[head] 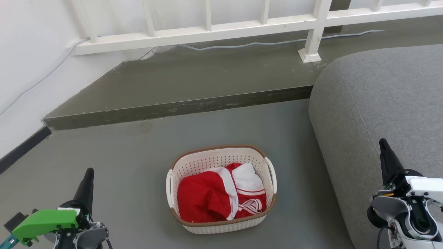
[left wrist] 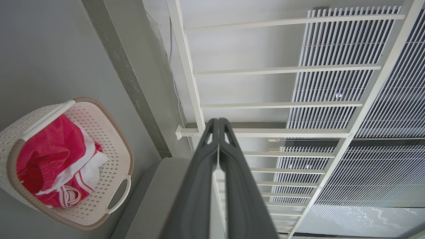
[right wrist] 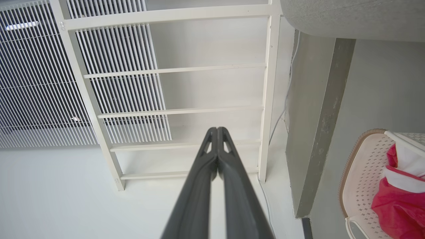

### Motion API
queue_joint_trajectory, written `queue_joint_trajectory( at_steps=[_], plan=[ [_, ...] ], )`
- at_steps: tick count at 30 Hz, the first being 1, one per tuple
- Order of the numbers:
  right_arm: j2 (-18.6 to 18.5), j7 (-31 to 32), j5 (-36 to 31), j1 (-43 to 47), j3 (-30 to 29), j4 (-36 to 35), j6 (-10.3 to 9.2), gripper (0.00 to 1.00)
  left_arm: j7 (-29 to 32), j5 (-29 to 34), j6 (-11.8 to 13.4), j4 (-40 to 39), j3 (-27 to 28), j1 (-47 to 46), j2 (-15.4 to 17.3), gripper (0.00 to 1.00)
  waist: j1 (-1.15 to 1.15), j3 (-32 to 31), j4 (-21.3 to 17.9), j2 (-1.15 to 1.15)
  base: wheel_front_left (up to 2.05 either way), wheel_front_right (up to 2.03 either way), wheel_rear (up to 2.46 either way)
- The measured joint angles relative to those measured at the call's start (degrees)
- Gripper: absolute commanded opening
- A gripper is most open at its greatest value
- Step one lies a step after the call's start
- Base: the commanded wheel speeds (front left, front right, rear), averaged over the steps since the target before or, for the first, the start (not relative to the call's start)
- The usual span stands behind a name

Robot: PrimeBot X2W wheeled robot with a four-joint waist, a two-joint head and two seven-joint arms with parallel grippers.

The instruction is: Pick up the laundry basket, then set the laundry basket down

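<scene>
Cream laundry basket (head: 215, 149) on grey floor (head: 138, 166) at lower centre of head view, red-and-white garment (head: 207, 197) inside, left gripper (head: 89, 174) lower left, right gripper (head: 384, 147) lower right before a grey sofa (head: 380, 97), both pincers pressed together, holding nothing, well apart from the basket

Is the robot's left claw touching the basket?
Apart. In the head view, a stretch of bare floor lies between the left gripper and the basket.

laundry basket (head: 214, 159): 1 | handles (head: 169, 188): 2 | left pincer (head: 89, 172), right pincer (head: 382, 142): 2 | sofa (head: 380, 103): 1 | railing (head: 207, 33): 1
</scene>
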Motion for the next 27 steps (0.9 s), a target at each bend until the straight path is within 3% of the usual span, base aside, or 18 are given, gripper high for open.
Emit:
queue_joint_trajectory(
  at_steps=[12, 13, 27],
  plan=[
    [0.0, 0.0, 0.0, 0.0, -0.1, 0.0, 0.00, 0.00, 0.0, 0.0, 0.0, 0.0, 0.0, 0.0, 0.0, 0.00, 0.00, 0.0, 0.0, 0.00, 0.00, 0.00, 0.00],
    [0.0, 0.0, 0.0, 0.0, -0.1, 0.0, 0.00, 1.00, 0.0, 0.0, 0.0, 0.0, 0.0, 0.0, 0.0, 1.00, 0.00, 0.0, 0.0, 0.00, 0.00, 0.00, 0.00],
    [1.4, -0.6, -0.2, 2.8, 0.3, 2.4, -0.24, 1.00, 0.0, -0.1, 0.1, 2.2, -0.6, 2.3, -1.3, 1.00, 0.00, 0.0, 0.0, 0.00, 0.00, 0.00, 0.00]
  ],
)
